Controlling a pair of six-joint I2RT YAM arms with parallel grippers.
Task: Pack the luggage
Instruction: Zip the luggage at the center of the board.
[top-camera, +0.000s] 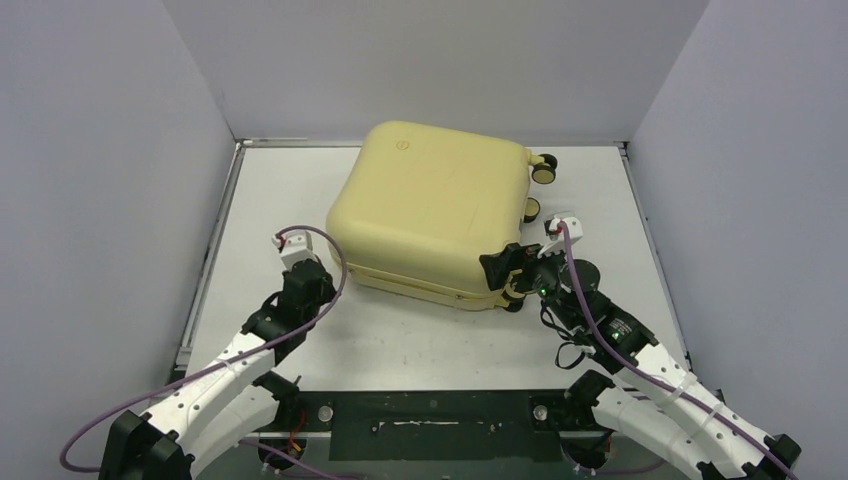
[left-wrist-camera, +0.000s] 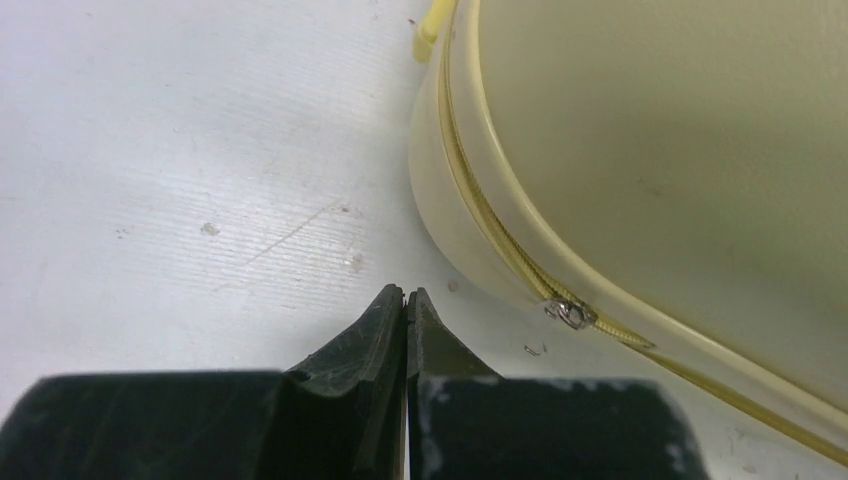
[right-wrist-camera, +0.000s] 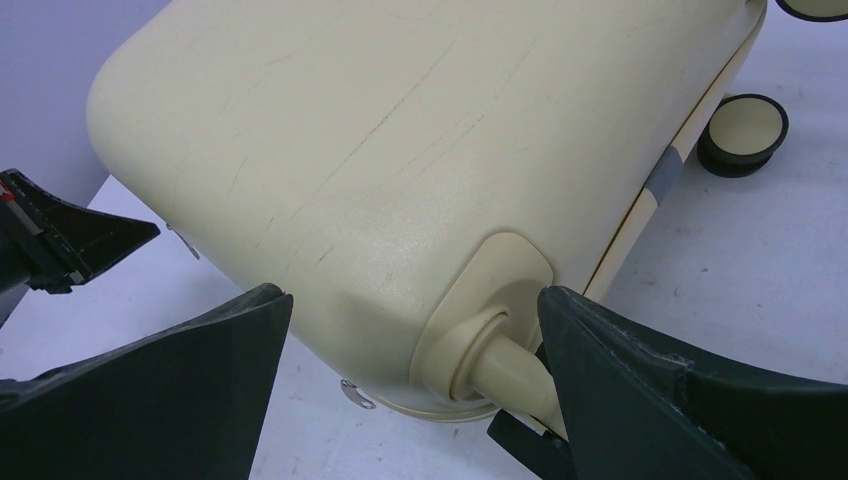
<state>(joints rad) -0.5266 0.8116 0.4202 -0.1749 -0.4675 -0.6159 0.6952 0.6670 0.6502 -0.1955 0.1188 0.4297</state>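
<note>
The luggage (top-camera: 430, 205), pale yellow and closed, lay flat toward the table's (top-camera: 420, 345) back edge. The left gripper (left-wrist-camera: 405, 295) sat pinched shut on nothing, just beside the near-left corner. The right gripper (right-wrist-camera: 415, 295) gaped wide around the near-right corner. Table surface stretched between the luggage and the arm bases.

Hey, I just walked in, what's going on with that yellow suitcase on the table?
Two robot arms are working on the luggage, which lies closed and flat on the table. The left arm's fingers are shut on nothing, just short of the zipper pull at the near left corner. The right arm's fingers are spread wide around the near right corner, one against a wheel stem.
</note>
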